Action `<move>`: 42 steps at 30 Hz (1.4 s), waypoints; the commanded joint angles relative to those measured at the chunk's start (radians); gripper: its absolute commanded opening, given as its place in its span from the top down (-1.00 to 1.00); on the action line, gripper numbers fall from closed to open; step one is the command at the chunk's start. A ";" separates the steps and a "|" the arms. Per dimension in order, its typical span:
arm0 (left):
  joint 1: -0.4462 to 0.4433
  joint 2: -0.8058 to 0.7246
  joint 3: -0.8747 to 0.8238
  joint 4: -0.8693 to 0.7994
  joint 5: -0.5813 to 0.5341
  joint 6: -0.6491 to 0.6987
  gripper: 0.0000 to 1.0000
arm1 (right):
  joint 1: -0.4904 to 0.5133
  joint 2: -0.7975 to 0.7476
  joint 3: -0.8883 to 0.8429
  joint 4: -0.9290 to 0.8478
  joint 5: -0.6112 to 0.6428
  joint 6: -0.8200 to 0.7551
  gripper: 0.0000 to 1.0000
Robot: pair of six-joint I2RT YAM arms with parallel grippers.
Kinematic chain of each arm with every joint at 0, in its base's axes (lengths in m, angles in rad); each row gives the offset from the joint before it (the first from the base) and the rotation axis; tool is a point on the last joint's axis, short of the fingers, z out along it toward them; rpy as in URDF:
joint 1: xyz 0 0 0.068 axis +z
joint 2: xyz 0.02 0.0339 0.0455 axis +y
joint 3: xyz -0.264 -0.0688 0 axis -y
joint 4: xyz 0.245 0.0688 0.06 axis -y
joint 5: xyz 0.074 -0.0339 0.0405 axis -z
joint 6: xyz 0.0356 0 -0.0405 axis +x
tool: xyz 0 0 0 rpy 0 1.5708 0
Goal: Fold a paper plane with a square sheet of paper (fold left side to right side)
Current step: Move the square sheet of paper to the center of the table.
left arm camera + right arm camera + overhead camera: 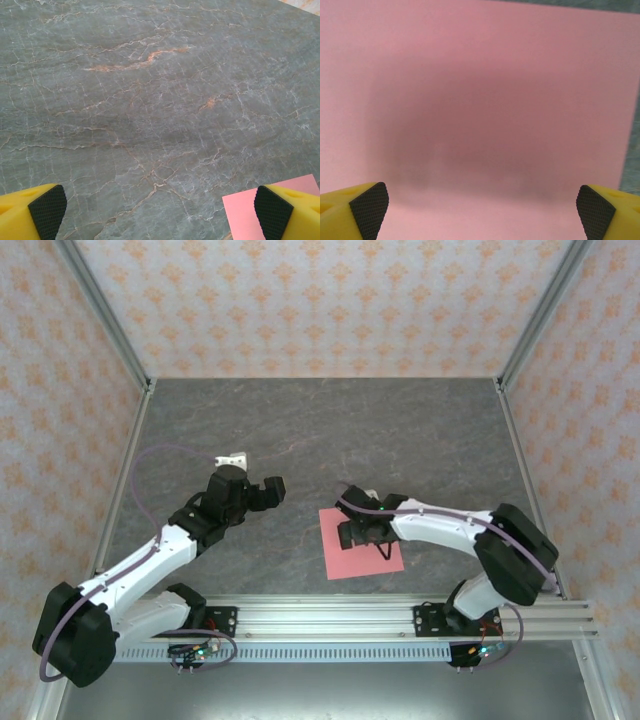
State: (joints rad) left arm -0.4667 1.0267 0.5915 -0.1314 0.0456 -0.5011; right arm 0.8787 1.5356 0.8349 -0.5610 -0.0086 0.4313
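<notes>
**Open on both sides, nothing held**

My left gripper [160,212] hangs with jaws spread wide and empty; bare grey table [150,100] lies ahead of its pads; a corner of the square sheet of paper [245,212] lies flat beside the pad on the right of my wrist view; my right gripper [482,210] is spread just as wide and empty, low over the flat sheet, whose edge runs just outside the right pad.

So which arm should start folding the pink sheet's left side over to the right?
Right, probably. The right gripper hangs open directly over the square sheet of paper, which lies flat and unfolded. The left gripper, also open, sits over bare table to the sheet's left, apart from it.
</notes>
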 commanded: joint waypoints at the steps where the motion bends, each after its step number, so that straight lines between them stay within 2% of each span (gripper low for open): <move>1: -0.002 -0.035 0.004 -0.044 -0.010 -0.016 -0.99 | 0.018 0.056 0.044 -0.033 0.012 0.028 -0.99; 10: -0.002 -0.072 0.001 -0.076 -0.035 -0.010 -0.99 | 0.025 0.152 0.088 -0.019 0.001 0.061 -0.99; 16: -0.002 -0.062 -0.002 -0.082 -0.033 -0.023 -0.99 | 0.024 0.224 0.138 0.045 -0.058 0.083 -0.99; 31: -0.003 -0.065 0.013 -0.116 -0.021 -0.062 -0.99 | 0.023 0.453 0.416 0.029 -0.080 -0.043 -0.99; 35: -0.002 -0.065 0.021 -0.131 -0.023 -0.075 -0.99 | 0.023 0.424 0.448 0.034 -0.092 -0.016 -0.99; 42: -0.002 -0.047 0.024 -0.130 -0.006 -0.120 -0.99 | 0.000 0.235 0.413 0.007 -0.051 -0.052 -0.99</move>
State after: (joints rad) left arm -0.4667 0.9680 0.5919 -0.2401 0.0414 -0.5831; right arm 0.8955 1.8858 1.2648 -0.5491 -0.0711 0.4026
